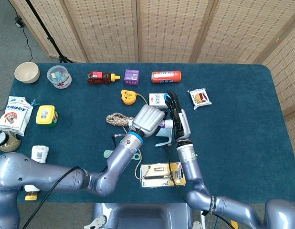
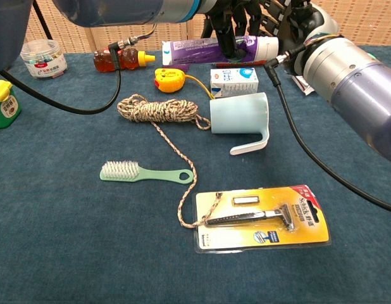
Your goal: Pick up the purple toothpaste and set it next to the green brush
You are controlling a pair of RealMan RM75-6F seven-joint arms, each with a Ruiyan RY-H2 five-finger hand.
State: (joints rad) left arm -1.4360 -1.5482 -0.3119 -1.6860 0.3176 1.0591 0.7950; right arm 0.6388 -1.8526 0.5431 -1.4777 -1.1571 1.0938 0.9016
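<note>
The purple toothpaste (image 2: 202, 50) hangs level above the table at the top of the chest view, white cap to the right. My left hand (image 2: 230, 22) grips the tube from above with its dark fingers wrapped around it; from the head camera this left hand (image 1: 148, 119) covers most of the tube (image 1: 165, 124). My right hand (image 2: 293, 16) is just right of the cap with fingers stretched out, and I see nothing held in it (image 1: 176, 114). The green brush (image 2: 145, 173) lies flat on the blue cloth, well in front of and below the tube.
Under the tube are a light blue mug (image 2: 240, 117) on its side, a small milk carton (image 2: 233, 81), a yellow tape measure (image 2: 168, 80) and a coil of rope (image 2: 159, 109) trailing towards a razor pack (image 2: 262, 218). A honey bottle (image 2: 118, 60) lies at the back left.
</note>
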